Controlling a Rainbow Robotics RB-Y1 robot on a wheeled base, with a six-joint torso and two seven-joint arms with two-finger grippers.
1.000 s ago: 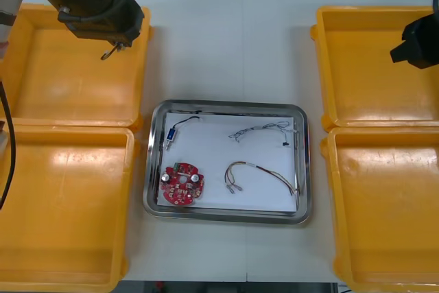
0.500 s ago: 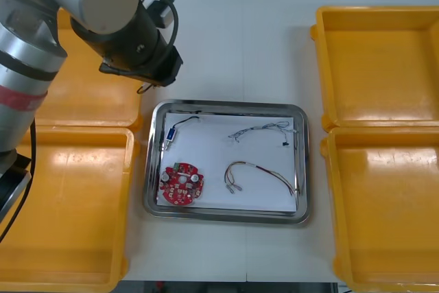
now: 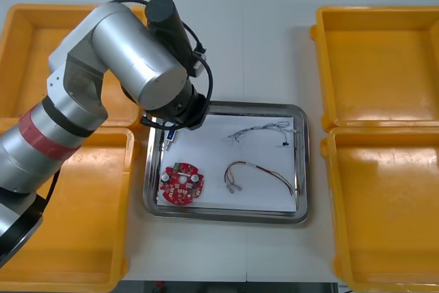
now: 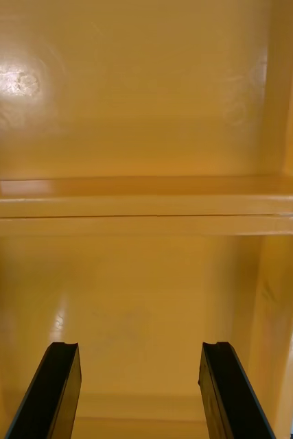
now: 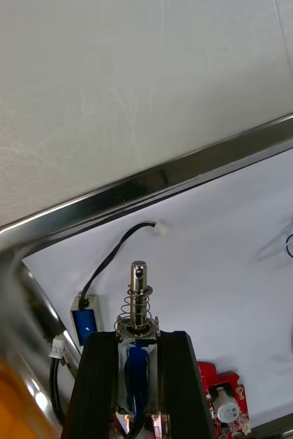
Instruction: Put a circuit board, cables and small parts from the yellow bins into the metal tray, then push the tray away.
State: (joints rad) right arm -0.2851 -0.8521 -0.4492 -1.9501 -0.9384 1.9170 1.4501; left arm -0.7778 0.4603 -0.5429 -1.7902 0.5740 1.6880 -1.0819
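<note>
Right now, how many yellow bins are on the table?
4. Far left bin and near left bin; far right bin and near right bin. Left gripper holds a small metal part over the metal tray; right gripper hangs open over the right bins.

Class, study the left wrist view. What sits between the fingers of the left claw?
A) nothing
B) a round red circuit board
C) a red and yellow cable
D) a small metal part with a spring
D: the left claw is shut on a small metal part whose spring and pin stick out over the metal tray; the right claw hangs open over a yellow bin.
</note>
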